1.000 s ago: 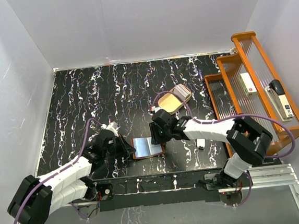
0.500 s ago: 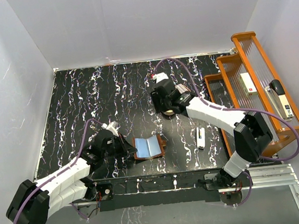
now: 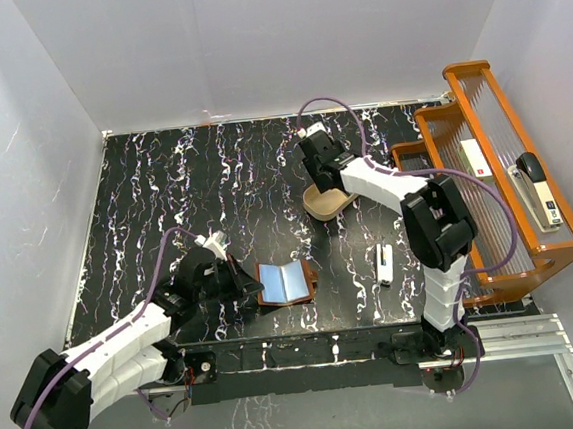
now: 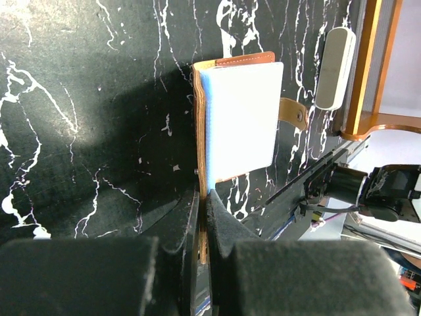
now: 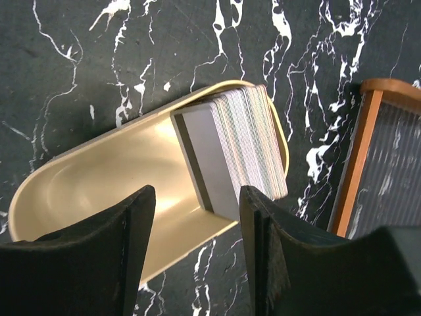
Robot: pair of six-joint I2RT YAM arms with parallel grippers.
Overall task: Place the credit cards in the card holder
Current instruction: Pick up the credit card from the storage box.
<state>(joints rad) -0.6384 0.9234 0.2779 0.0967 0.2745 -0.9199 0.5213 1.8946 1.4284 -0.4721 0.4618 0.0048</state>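
The card holder (image 3: 284,282), a brown leather wallet, lies open on the black marbled table with its grey-blue lining up. My left gripper (image 3: 236,279) is shut on its left edge; in the left wrist view the leather edge of the card holder (image 4: 243,112) runs in between the closed pads of the left gripper (image 4: 204,207). A stack of credit cards (image 5: 237,145) leans on edge at the right end of a tan oval tray (image 5: 92,184). My right gripper (image 5: 197,194) hangs open just above that stack, holding nothing. From above, the right gripper (image 3: 320,176) covers the cards.
The tan tray (image 3: 324,206) sits mid-table towards the back. A narrow white stick (image 3: 384,263) lies right of the wallet. An orange wooden rack (image 3: 484,182) with a stapler (image 3: 537,188) and a white box (image 3: 475,158) fills the right side.
My right arm has swung from beside the wallet back to the tan tray, and its jaws have opened wider. The left gripper and the wallet have stayed put.
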